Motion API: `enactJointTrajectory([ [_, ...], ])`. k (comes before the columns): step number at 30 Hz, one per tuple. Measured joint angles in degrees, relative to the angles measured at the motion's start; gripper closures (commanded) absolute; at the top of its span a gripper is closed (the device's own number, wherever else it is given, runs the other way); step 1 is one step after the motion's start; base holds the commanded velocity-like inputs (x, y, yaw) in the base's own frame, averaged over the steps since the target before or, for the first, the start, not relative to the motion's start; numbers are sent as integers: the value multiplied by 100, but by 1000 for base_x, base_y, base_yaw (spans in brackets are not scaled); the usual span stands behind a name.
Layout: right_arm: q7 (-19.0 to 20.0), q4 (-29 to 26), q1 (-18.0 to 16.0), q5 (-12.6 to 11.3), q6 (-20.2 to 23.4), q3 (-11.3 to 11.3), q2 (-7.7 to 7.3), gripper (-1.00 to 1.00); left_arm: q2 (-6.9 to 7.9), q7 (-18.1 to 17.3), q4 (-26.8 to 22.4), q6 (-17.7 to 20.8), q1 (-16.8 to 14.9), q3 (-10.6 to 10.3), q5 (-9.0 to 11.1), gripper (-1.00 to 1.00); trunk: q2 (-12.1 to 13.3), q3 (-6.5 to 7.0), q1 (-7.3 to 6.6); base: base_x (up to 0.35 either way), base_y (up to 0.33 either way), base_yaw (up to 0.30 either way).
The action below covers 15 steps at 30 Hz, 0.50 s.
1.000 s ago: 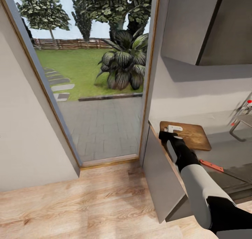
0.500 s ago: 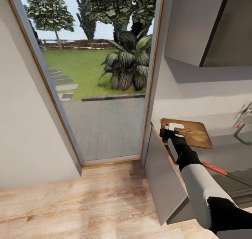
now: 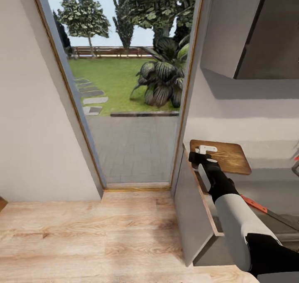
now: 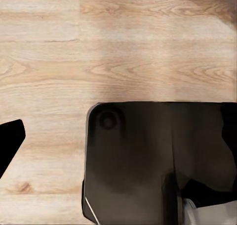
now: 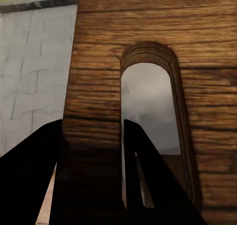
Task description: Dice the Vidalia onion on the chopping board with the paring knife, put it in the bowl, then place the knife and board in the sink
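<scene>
Two black fingers [image 5: 143,170] of our right gripper [image 3: 203,156] pinch the chopping board [image 3: 226,156] by the strip between its outer edge and handle slot, holding it above the countertop [image 3: 265,187] beside the open doorway [image 3: 133,108]. Behind our arm the paring knife [image 3: 259,206] lies flat. Our left gripper's state we cannot tell; bare wooden floor [image 4: 98,52] spreads below it.
</scene>
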Motion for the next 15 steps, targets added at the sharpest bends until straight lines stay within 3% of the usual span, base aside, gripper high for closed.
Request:
enactJointTrajectory([
  [15, 0, 0, 0, 1, 0, 18, 8, 100, 0, 0, 2, -2, 0, 0, -3, -100, 0, 0, 1, -259, -211, 248],
])
